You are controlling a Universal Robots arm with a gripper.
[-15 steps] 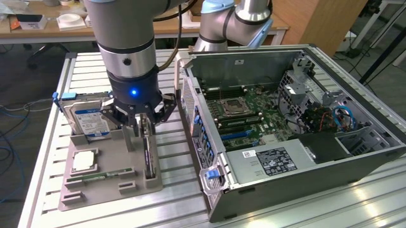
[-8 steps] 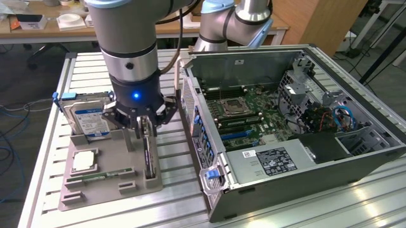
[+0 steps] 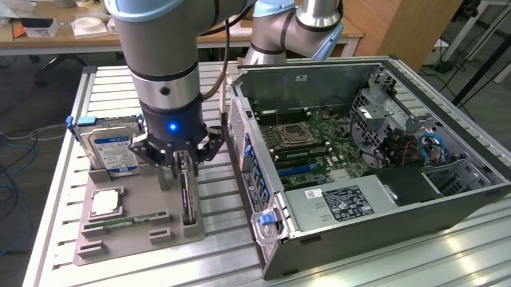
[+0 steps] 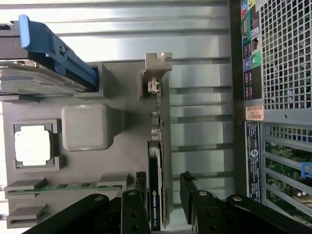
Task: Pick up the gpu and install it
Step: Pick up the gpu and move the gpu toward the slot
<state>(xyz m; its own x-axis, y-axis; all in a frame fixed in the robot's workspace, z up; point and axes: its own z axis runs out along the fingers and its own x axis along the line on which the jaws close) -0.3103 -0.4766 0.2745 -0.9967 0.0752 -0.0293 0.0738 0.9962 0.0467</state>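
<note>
Black gpu (image 4: pixel 154 204) standing on edge in the grey holder (image 4: pixel 122 161)
Gripper (image 4: pixel 163 178) jaws spread wide, one finger either side of the card, not clamped; the open computer case (image 3: pixel 359 245) sits just beside the holder.

**2 cameras, 1 shared tray**

The exterior view sits high and some way back, looking obliquely down across the slatted table (image 3: pixel 56 203); the arm (image 3: pixel 164 60) stands in its foreground, the grey parts tray (image 3: pixel 128 234) lies on the exterior view's left, and the open computer case (image 3: pixel 383 234) on its right; the wrist view looks straight down from close above, past the gripper (image 4: pixel 163 179); both views share the tray, the gpu (image 4: pixel 155 200) standing on edge, and the case's rear panel.
</note>
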